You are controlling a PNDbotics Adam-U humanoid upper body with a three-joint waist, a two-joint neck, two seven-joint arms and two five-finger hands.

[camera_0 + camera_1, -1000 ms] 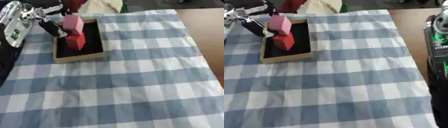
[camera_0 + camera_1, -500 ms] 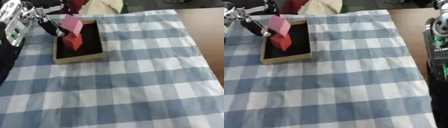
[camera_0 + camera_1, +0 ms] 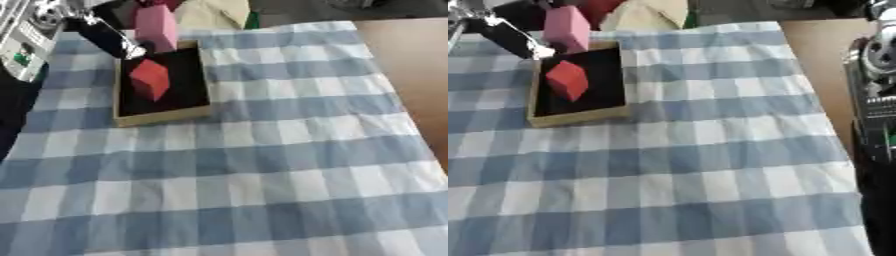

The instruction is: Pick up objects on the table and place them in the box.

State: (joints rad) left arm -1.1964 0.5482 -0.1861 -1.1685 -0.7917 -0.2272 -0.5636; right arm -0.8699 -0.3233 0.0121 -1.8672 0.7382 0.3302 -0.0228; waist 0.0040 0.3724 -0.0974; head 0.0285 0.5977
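Pink block: rigid, light-looking, flat-faced; held between fingers of left hand, upright over the box's far edge (red block already inside). Best taken across opposite flat faces.

A blue-and-white checked cloth covers a brown table.

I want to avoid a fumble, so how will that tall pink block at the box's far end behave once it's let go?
The pink block looks rigid with flat faces, so it probably won't roll. Standing tall and narrow, it may tip. The red block already lies in the box.
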